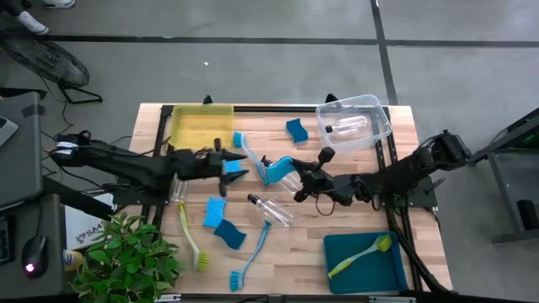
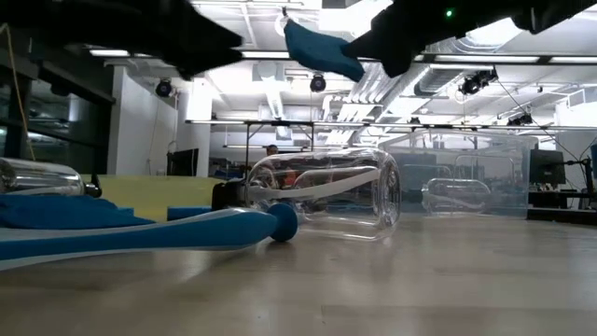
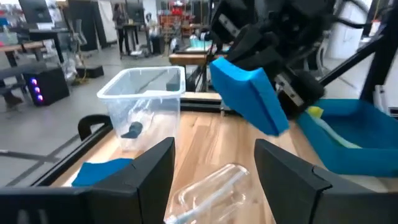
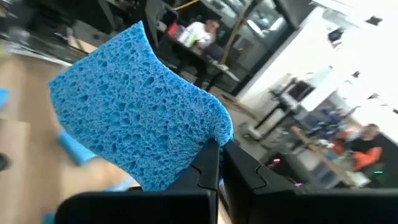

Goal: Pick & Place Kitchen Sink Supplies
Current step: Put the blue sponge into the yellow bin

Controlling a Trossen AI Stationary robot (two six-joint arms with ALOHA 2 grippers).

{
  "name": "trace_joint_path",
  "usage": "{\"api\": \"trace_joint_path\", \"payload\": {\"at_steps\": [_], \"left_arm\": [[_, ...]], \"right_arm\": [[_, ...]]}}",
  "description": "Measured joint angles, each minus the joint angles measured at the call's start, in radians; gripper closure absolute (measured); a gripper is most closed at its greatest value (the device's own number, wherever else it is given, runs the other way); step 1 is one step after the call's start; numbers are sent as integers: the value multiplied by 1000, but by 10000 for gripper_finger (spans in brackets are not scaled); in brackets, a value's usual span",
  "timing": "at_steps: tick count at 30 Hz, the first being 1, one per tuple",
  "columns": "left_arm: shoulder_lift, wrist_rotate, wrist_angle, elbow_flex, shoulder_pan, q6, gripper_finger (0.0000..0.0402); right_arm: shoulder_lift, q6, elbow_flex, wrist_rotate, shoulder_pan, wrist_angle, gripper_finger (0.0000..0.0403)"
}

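My right gripper [image 4: 219, 149] is shut on a blue sponge [image 1: 280, 171] above the middle of the table; the low view shows the sponge [image 2: 322, 51] high over the tabletop. My left gripper [image 3: 214, 171] stands open a short way to the left, facing that sponge [image 3: 249, 93], with nothing between its fingers. Below it a clear bottle [image 3: 211, 190] lies on its side on the wood. More sponges [image 1: 216, 210] [image 1: 296, 129], a blue brush [image 1: 253, 252], a yellow-green brush [image 1: 192, 240] and another bottle [image 1: 274, 210] lie flat on the table. My right gripper pinches one end of the sponge [image 4: 208, 134] between its two fingertips. The fingers lie about level and come from the table's right side. The sponge sticks out past the fingertips toward my left gripper, lifted clear of the table.
A yellow bin [image 1: 202, 124] stands at the far left. At the far right a clear bin [image 1: 377, 126] holds a bottle. Near right, a teal bin [image 1: 337, 248] holds a yellow-green brush [image 1: 362, 255]. A leafy plant [image 1: 126, 261] stands at the near left corner.
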State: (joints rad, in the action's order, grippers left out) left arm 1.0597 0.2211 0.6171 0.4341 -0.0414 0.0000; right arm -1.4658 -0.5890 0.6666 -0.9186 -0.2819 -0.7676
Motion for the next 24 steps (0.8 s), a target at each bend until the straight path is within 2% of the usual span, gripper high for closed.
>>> {"api": "trace_joint_path", "payload": {"at_steps": [4, 10, 17, 24], "left_arm": [[147, -127, 92, 78, 66, -59, 186], [292, -182, 144, 162, 102, -109, 186], [377, -180, 196, 228, 100, -138, 186], [393, -162, 199, 254, 100, -159, 187]], "right_arm": [[-31, -108, 0, -62, 7, -97, 403], [-40, -226, 0, -193, 8, -194, 403], [-40, -242, 0, -173, 20, -188, 403], [-40, -241, 0, -167, 20, -187, 403]]}}
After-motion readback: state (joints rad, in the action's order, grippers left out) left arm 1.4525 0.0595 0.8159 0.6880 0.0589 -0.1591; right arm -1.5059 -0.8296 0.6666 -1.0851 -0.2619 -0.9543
